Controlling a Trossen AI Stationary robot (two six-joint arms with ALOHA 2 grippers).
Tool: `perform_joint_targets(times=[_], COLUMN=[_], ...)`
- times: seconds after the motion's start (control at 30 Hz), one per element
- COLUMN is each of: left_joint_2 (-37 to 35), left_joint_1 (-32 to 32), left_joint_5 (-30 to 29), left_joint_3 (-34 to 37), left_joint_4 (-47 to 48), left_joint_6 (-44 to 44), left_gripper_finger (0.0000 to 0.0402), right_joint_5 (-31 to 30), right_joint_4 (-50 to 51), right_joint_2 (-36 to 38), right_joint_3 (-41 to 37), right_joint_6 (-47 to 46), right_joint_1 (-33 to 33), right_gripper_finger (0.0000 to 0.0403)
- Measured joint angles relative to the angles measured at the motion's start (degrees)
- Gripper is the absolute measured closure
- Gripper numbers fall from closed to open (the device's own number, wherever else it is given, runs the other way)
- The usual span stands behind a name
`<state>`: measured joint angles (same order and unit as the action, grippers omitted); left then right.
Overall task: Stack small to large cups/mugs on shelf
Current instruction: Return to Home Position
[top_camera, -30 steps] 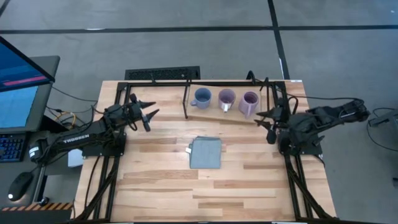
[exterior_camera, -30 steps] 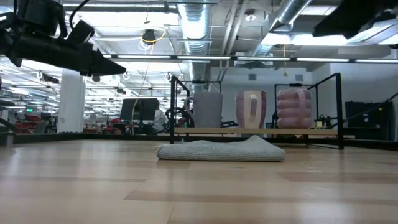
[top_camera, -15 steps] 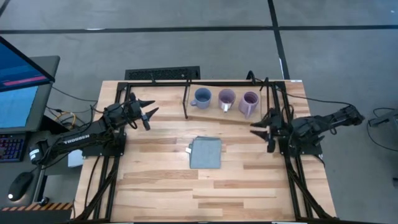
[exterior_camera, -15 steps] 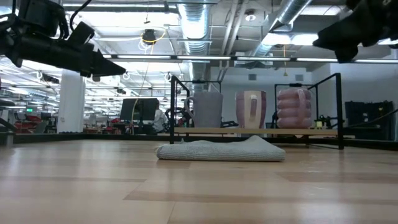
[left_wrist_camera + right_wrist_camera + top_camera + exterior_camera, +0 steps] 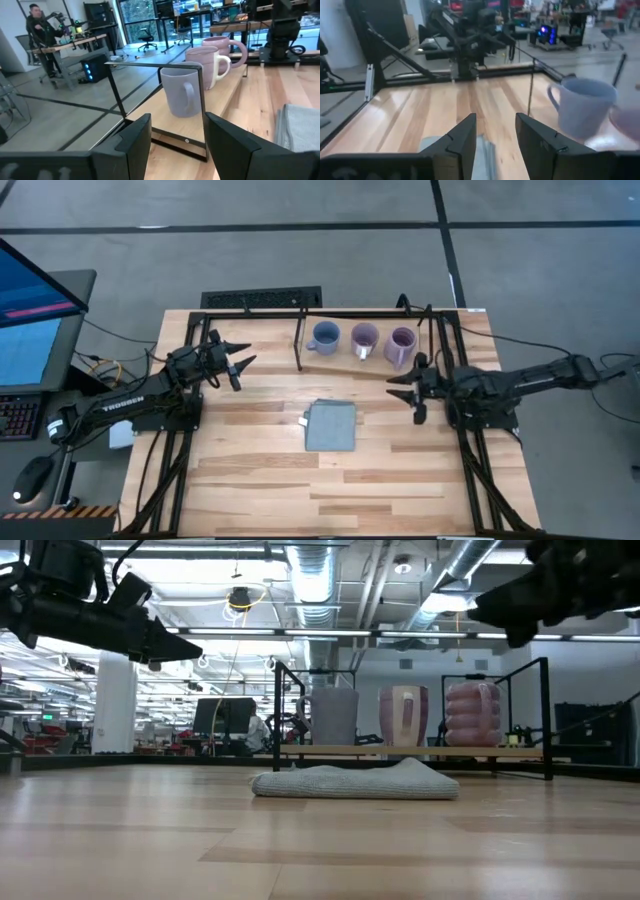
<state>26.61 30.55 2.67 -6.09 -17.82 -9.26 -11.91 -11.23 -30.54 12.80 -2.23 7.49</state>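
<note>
Released at the right gripper (image 5: pixel 405 387): parted, gripping nothing, with plain air between the two dark fingers (image 5: pixel 462 140) in the right wrist view. Hangs above the table (image 5: pixel 250 480) just in front of the shelf's right end, pointing across toward the other arm. Shows high at the right in the low view, clear of the boards.

Released too at the left gripper (image 5: pixel 241 366): spread fingers (image 5: pixel 132 142), nothing between them. Waits over the table's left side, well apart from the shelf, aimed toward it.

Beyond the claws, along the far edge of the table, finds the shelf (image 5: pixel 340 360), a light board in a thin black rod frame. On it, three mugs upright in a row with small gaps between. Nearest the left arm, the blue mug (image 5: pixel 324 336); next to it the middle purple mug (image 5: pixel 364 337); at the right end, close to the right gripper, the end purple mug (image 5: pixel 401 344). In the low view, looks broadest at that last mug.

On the table in front of the shelf, between the two arms, lies a flat grey-blue cloth (image 5: pixel 331 425), apart from both grippers.

Off the table's left side, a lit monitor (image 5: pixel 30 320). Far back in the left wrist view, a person (image 5: pixel 37 25) at a bench
</note>
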Motion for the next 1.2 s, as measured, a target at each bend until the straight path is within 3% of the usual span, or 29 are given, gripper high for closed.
perform_joint_targets(times=[0.17, 0.3, 0.5, 0.7, 0.83, 0.97, 1.2], left_joint_2=[0.00, 0.00, 0.00, 0.00, 0.02, 0.02, 0.02], left_joint_1=[0.00, 0.00, 0.00, 0.00, 0.00, 0.00, 0.00], left_joint_5=[0.03, 0.03, 0.03, 0.03, 0.01, 0.01, 0.01], left_joint_3=[0.00, 0.00, 0.00, 0.00, 0.00, 0.00, 0.00], left_joint_4=[0.02, 0.27, 0.34, 1.43, 2.23, 1.83, 1.80], left_joint_6=[0.04, 0.04, 0.07, 0.07, 0.07, -0.53, -0.52], left_gripper_finger=[0.0228, 0.0228, 0.0228, 0.0228, 0.0228, 0.0228, 0.0228], right_joint_5=[4.90, 2.36, -12.67, -33.06, -40.58, -36.77, -14.81], right_joint_4=[-14.89, -17.46, -14.95, -14.46, -14.23, -12.97, -4.88], right_joint_2=[-11.30, -14.84, -14.28, -13.90, -13.90, -10.83, 1.05], right_joint_3=[-0.02, 0.09, 0.07, 0.07, 0.07, 0.02, 0.02], right_joint_6=[5.88, 6.89, 6.86, 8.52, 9.43, 12.08, 15.90], right_joint_1=[-3.12, -3.50, -0.28, 7.04, 12.14, 13.43, 5.66], right_gripper_finger=[0.0244, 0.0245, 0.0243, 0.0244, 0.0245, 0.0245, 0.0246])
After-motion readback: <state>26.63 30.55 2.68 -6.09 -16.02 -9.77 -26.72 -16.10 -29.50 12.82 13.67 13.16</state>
